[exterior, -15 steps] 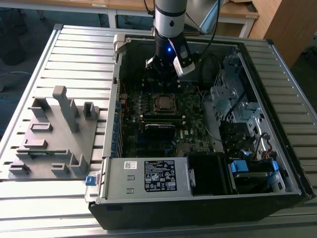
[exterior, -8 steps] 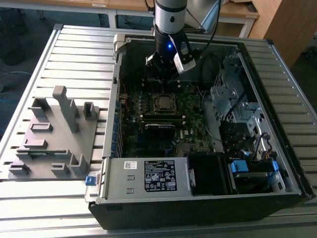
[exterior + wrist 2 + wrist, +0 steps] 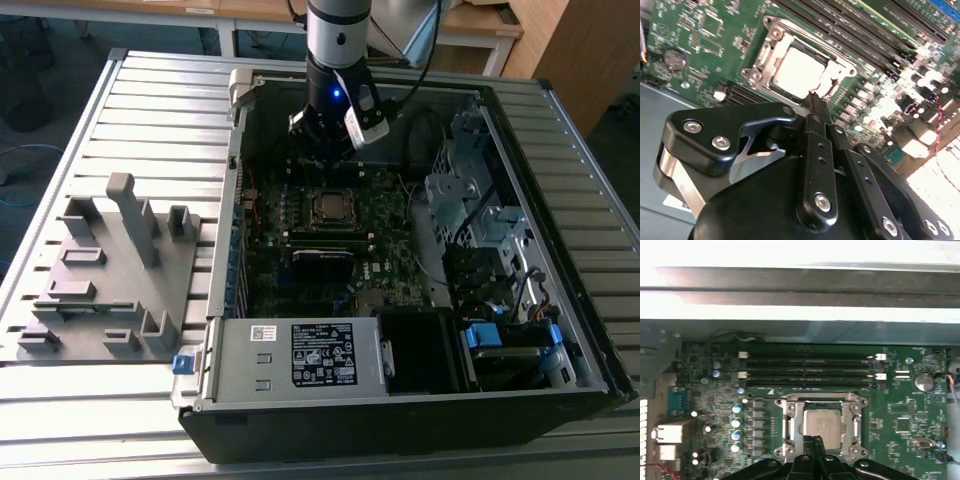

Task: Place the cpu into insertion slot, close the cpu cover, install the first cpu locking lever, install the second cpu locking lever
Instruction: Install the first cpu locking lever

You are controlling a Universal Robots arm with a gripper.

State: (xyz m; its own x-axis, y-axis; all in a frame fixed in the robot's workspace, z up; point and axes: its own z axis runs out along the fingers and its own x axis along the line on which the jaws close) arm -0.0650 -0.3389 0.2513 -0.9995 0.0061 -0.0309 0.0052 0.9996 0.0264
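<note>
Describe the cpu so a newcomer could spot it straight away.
Inside the open computer case, find the green motherboard and, beside its long black memory slots, the insertion slot with a silvery rim. The cpu lies flat in its middle, with the gripper at its edge. It is the only dull silver-grey square; its neighbours are black, green or small and round.

- In the first wrist view the fingers (image 3: 809,449), pressed together, are cut off by the picture's edge, and they hide the cpu cover (image 3: 791,425) edge beneath their tips.
- In the second wrist view the cpu (image 3: 797,72) just beyond the fingers glares white, so its surface detail cannot be told.
- Whether the fingers touch the cpu cover cannot be told.
- In the exterior view the arm (image 3: 338,30) above the fingers is cut off.
</note>
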